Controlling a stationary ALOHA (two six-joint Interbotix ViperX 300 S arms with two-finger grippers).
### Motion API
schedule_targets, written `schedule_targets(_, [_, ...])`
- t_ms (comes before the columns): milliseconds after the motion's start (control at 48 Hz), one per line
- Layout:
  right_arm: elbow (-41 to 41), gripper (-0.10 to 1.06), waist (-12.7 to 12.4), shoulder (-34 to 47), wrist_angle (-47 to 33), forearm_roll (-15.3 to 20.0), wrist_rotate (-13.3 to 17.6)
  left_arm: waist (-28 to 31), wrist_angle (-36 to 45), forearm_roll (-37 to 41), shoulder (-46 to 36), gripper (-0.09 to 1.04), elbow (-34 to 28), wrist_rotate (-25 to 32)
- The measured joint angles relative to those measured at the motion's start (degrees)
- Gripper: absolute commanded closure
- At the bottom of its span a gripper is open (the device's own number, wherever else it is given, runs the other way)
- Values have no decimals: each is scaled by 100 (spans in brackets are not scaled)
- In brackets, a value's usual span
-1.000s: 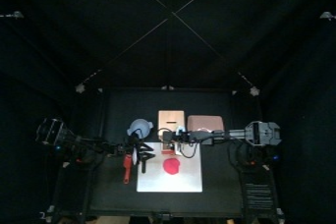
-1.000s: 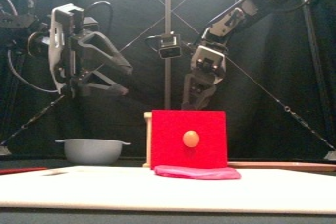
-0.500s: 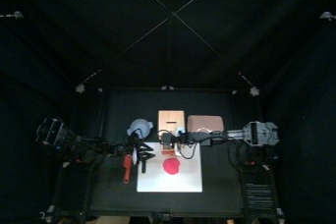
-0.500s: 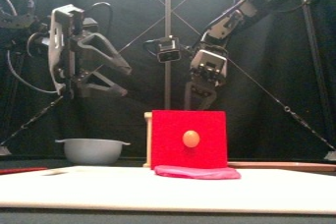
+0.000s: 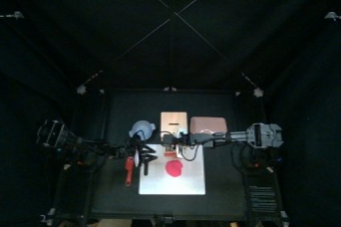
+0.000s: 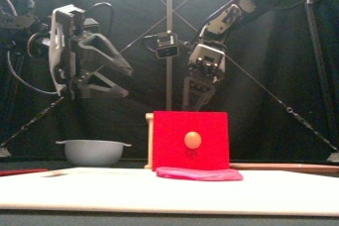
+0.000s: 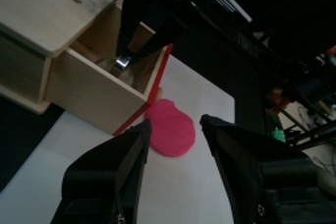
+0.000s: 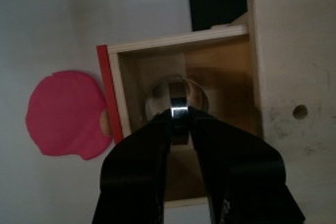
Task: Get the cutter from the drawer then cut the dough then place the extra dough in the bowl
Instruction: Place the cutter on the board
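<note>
Right gripper (image 8: 178,117) is holding still above the drawer (image 6: 172,131), jaws pinching the cutter (image 8: 178,94) narrowly; a weak grip risks dropping it

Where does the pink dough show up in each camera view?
Top: dough on the white board, before the wooden box.
Front: dough flat before the red drawer front.
Left wrist: dough just past the open drawer.
Right wrist: dough beside the drawer front.
Shared landmark: the wooden box.
</note>
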Motion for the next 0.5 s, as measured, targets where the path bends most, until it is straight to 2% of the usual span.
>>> schedule_targets(500, [-18,38,0,26,18,-9,0,0,0,0,9,12,0,0])
